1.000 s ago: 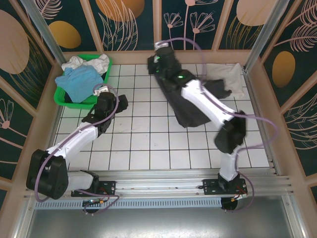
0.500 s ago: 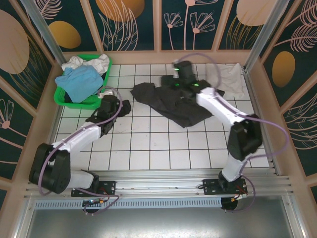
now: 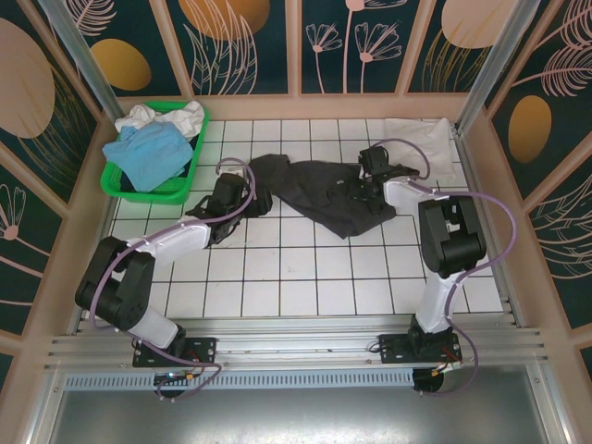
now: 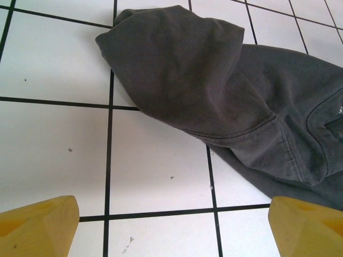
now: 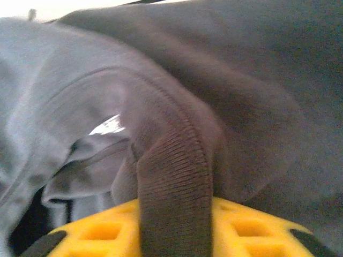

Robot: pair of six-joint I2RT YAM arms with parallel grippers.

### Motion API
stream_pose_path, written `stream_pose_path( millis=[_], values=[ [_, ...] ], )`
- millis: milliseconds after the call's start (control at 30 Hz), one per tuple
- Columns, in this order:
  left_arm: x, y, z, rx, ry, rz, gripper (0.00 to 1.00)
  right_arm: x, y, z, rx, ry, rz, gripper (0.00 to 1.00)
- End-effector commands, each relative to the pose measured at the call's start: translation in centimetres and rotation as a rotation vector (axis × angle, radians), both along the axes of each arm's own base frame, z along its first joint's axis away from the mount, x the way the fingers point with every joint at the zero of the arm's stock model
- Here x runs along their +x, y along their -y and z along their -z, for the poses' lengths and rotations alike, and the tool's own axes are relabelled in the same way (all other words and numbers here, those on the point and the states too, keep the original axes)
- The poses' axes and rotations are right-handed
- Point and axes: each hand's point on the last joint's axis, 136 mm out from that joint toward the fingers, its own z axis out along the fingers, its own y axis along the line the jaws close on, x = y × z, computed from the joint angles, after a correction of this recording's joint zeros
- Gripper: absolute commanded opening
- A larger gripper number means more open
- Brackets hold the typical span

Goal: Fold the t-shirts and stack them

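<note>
Top external shows one charcoal t-shirt [image 3: 310, 185] clamped in right pincer [image 3: 358, 190], one blue t-shirt [image 3: 153, 153], left pincer [image 3: 259, 199] spread.

Matt charcoal cloth t-shirt [image 3: 319, 199] with ribbed collar [image 5: 174, 182], smooth white tiled table [image 3: 305, 268], glossy green plastic basket [image 3: 139, 195].

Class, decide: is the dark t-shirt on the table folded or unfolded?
Unfolded: the dark t-shirt lies crumpled across the tiles, its ribbed collar caught in the right gripper.

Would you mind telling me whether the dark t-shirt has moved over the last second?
Yes. The dark t-shirt, held by the right hand, has dropped flat and spread leftward, its sleeve now nearer the green basket.
</note>
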Motion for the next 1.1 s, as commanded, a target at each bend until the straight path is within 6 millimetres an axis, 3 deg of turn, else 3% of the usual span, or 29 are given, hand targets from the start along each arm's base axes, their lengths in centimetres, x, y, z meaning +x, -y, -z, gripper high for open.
stream_pose_path(
  millis=[0,67,200,400,500,600,667,733,833,933,1000,1067],
  values=[
    [-0.5,-1.5,-0.6,0.042,0.017,-0.041,0.92,-0.7,-4.2,-2.6,0.033,0.068,-0.039,0.10],
    [-0.8,-1.9,-0.8,0.051,0.023,-0.054,0.92,-1.5,-6.7,-3.8,0.053,0.087,-0.060,0.00],
    [-1.3,-3.7,-1.7,0.079,0.037,-0.129,0.90,-3.5,-14.5,-6.7,0.150,0.142,-0.161,0.00],
    [-3.6,-10.2,-3.7,-0.017,0.086,-0.348,0.92,-6.3,-26.2,-12.1,0.473,0.213,-0.298,0.00],
    [-5.4,-14.0,-4.4,-0.055,0.136,-0.463,0.94,-6.4,-29.3,-12.4,0.601,0.178,-0.333,0.01],
    [-6.8,-15.0,-5.4,-0.062,0.186,-0.488,0.96,-6.5,-31.1,-12.5,0.646,0.104,-0.430,0.19],
    [-7.0,-14.4,-5.9,-0.086,0.195,-0.447,0.96,-6.7,-30.0,-12.4,0.629,0.103,-0.439,0.29],
    [-6.8,-12.7,-5.9,-0.134,0.192,-0.362,0.93,-6.9,-27.0,-12.5,0.609,0.131,-0.406,0.44],
    [-6.3,-8.5,-4.4,-0.230,0.139,-0.193,0.86,-7.7,-21.3,-13.7,0.609,0.186,-0.343,0.60],
    [-6.1,-3.3,-2.4,-0.169,0.079,-0.082,0.89,-8.6,-15.0,-11.9,0.492,0.206,-0.231,0.65],
    [-5.9,0.1,-0.9,-0.172,0.023,0.000,0.91,-9.9,-10.5,-9.4,0.365,0.209,-0.149,0.68],
    [-5.7,1.7,1.0,-0.180,-0.029,0.035,0.92,-11.6,-7.1,-7.0,0.271,0.198,-0.090,0.73]
  ],
)
